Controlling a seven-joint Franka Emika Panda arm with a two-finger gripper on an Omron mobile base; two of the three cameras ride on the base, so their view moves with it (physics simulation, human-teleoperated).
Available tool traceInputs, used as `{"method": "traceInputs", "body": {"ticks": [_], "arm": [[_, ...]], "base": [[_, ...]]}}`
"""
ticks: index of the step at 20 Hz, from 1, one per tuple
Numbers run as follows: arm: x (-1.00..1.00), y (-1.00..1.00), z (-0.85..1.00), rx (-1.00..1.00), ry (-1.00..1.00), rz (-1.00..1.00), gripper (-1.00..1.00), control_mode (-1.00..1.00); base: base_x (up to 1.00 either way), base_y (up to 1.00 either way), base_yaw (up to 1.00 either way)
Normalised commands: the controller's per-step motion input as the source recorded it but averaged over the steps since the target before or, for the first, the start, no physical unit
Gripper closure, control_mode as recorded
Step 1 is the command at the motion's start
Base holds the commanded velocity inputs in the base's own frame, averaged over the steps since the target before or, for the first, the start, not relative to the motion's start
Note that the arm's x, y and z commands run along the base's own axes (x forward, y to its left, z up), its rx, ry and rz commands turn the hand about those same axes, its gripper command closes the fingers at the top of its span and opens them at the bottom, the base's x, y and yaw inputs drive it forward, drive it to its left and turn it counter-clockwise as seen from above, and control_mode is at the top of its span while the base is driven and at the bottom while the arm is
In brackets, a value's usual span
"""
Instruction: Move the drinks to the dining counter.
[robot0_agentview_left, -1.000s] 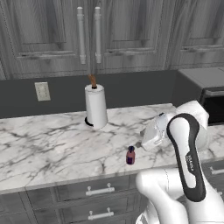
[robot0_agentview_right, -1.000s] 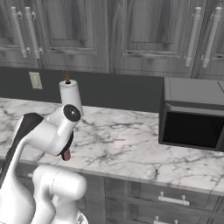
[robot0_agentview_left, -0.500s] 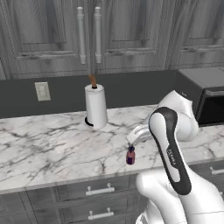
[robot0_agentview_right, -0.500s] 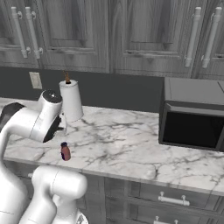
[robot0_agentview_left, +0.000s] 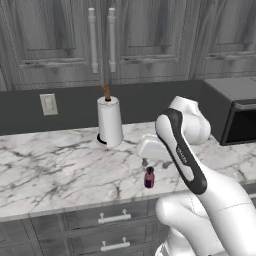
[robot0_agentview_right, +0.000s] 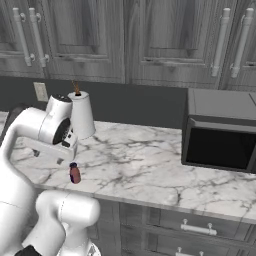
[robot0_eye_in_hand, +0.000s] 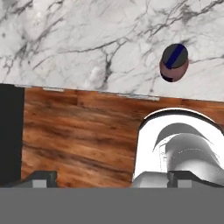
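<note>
**Arm swinging over the purple drink**

Since a second ago the arm is swinging left, bringing the gripper (robot0_eye_in_hand: 112, 177) above the counter edge. The dark-purple drink container (robot0_agentview_left: 149, 177) is standing upright on the marble worktop (robot0_agentview_left: 55, 170) near its front edge, below and ahead of the hand. Its fingers are standing wide apart, holding nothing.

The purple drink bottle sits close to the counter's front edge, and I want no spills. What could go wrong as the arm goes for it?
1. The small purple drink bottle stands upright near the front edge of the marble worktop; a nudge from the open gripper hovering just above and behind it could tip it or push it off onto the wood floor.
2. In the hand view the bottle sits off-centre, so a straight descent may miss it or clip its cap.
</note>
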Motion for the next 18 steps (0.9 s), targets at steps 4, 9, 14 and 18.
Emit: {"method": "traceInputs", "body": {"ticks": [4,9,14,18], "arm": [[0.02,-0.01,-0.32,-0.04,-0.08,-0.13,-1.00,-1.00],[0.00,-0.03,-0.21,-0.02,-0.20,-0.11,-1.00,-1.00],[0.05,-0.08,-0.18,-0.09,-0.13,-0.06,-1.00,-1.00],[0.13,-0.02,-0.18,-0.11,-0.02,-0.02,-1.00,-1.00]], "base": [[0.00,0.00,0.00],[0.00,0.00,0.00],[0.00,0.00,0.00],[0.00,0.00,0.00]]}}
